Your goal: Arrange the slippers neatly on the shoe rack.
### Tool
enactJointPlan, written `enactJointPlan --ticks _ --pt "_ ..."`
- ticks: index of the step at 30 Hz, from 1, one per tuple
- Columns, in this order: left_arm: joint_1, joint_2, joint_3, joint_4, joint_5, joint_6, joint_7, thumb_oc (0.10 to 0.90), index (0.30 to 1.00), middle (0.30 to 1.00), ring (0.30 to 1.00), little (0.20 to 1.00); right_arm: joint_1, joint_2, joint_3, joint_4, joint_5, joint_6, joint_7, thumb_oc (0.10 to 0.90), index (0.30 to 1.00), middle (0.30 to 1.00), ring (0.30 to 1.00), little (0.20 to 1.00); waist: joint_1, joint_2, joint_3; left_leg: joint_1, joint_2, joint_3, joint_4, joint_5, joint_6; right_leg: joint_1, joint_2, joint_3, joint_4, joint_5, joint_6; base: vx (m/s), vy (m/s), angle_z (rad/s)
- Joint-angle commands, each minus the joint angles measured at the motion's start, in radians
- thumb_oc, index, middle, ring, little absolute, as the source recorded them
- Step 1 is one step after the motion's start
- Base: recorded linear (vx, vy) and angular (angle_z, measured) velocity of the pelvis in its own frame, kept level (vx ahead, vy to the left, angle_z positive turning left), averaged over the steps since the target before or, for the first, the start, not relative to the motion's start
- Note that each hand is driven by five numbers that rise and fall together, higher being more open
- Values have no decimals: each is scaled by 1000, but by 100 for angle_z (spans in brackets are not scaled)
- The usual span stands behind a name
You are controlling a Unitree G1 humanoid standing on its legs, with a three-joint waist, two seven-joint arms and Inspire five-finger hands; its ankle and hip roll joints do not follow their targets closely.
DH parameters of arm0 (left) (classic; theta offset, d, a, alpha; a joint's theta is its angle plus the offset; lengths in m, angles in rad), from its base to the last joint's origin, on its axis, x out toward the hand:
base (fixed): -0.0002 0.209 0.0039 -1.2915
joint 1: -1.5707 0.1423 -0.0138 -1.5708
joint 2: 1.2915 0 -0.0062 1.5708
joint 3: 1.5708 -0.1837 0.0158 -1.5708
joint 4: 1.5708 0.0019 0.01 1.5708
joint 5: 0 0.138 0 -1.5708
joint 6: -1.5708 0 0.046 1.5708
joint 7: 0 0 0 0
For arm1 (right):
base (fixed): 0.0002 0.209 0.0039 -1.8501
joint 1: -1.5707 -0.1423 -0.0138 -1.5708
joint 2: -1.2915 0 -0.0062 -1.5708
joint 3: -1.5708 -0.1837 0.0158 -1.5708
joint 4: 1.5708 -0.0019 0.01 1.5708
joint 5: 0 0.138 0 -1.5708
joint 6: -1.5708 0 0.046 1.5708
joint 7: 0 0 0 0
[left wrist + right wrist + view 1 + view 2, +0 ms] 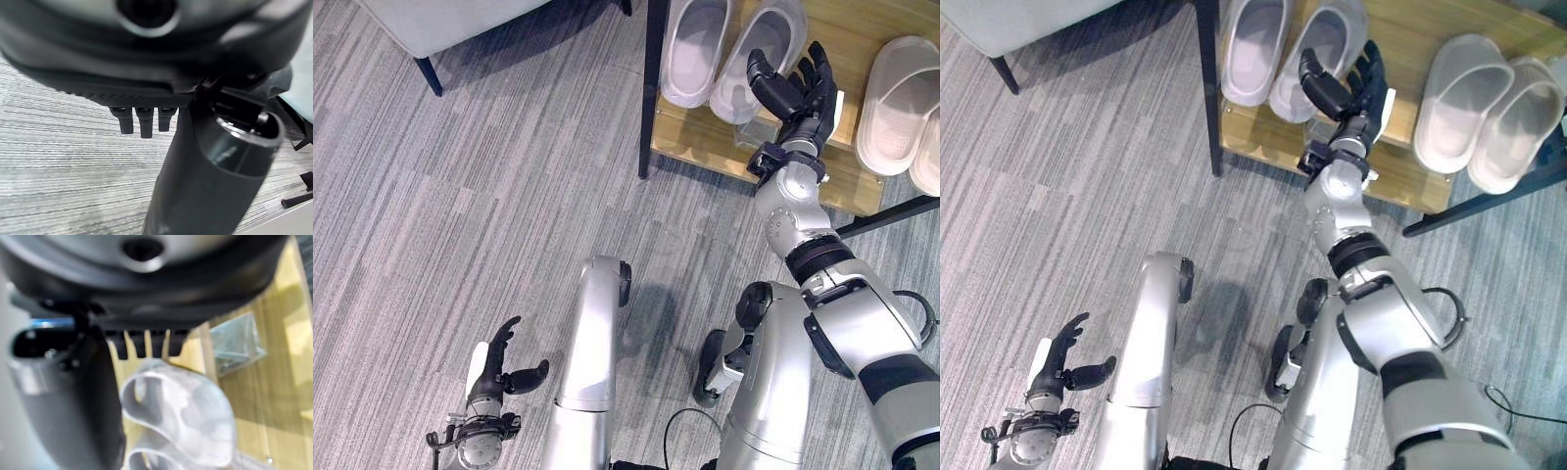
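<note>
A pair of grey slippers lies side by side on the wooden shoe rack shelf, toes pointing away. A pair of off-white slippers sits further right on the same shelf. My right hand hovers open over the shelf, just right of the nearer grey slipper's heel, thumb spread towards it and holding nothing. In the right wrist view that grey slipper lies just past the straight fingers. My left hand hangs open low over the carpet at the lower left.
A small clear plastic bag lies on the shelf under my right wrist. The rack's black post stands at its left corner, and a black bar runs along its right front. A grey seat with a dark leg is at the upper left.
</note>
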Motion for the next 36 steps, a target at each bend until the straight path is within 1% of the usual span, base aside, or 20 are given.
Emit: enactJointPlan --ticks 1,11,16,18,19,22,29,33,36 --pt "58 60 -82 -53 -17 -35 7 800 900 900 900 900 -158 -38 38 8 37 -42 53 800 900 900 900 900 59 35 -38 -53 -56 -3 29 -47 43 -5 -24 33 23 -31 -87 0 0 0" --pt "50 52 -92 -24 -35 -31 -21 800 900 900 900 900 -174 -16 39 24 98 -41 97 800 900 900 900 900 65 38 -38 -53 -58 -2 36 -47 41 -5 -23 36 33 -32 -88 0 0 0" --pt "50 55 -91 -23 -41 -35 -34 800 900 900 900 900 -188 -25 82 21 98 -13 139 800 900 900 900 900 72 39 -38 -53 -57 -7 39 -47 37 -5 -24 37 37 -34 -88 0 0 0" --pt "50 55 -92 -23 -41 -35 -34 800 900 900 900 900 -189 -25 83 21 99 -12 140 800 900 900 900 900 72 40 -38 -53 -57 -8 39 -47 37 -5 -24 36 37 -34 -88 0 0 0" --pt "50 56 -96 -25 -39 -33 -41 800 900 900 900 900 -195 -30 109 13 93 -1 160 800 900 900 900 900 72 38 -38 -53 -55 -8 38 -47 36 -5 -24 36 36 -34 -89 0 0 0" --pt "49 58 -102 -26 -37 -30 -48 800 900 900 900 900 -201 -32 135 -2 90 8 180 800 900 900 900 900 72 37 -38 -53 -57 -11 39 -47 34 -5 -22 36 37 -33 -89 0 0 0" --pt "47 45 -113 5 -51 -24 -68 800 900 900 900 900 -218 -33 159 9 77 23 197 800 900 900 900 900 72 39 -38 -53 -59 -16 42 -47 32 -5 -22 37 40 -33 -89 0 0 0" --pt "46 40 -115 12 -56 -25 -69 800 900 900 900 900 -215 -32 149 4 84 13 192 800 900 900 900 900 70 36 -38 -53 -58 -15 40 -47 33 -5 -22 38 39 -33 -89 0 0 0" --pt "50 31 -112 23 -69 -24 -66 800 900 900 900 900 -202 -35 121 -13 93 -10 173 800 900 900 900 900 66 32 -38 -53 -57 -11 40 -47 34 -5 -22 40 36 -31 -89 0 0 0"
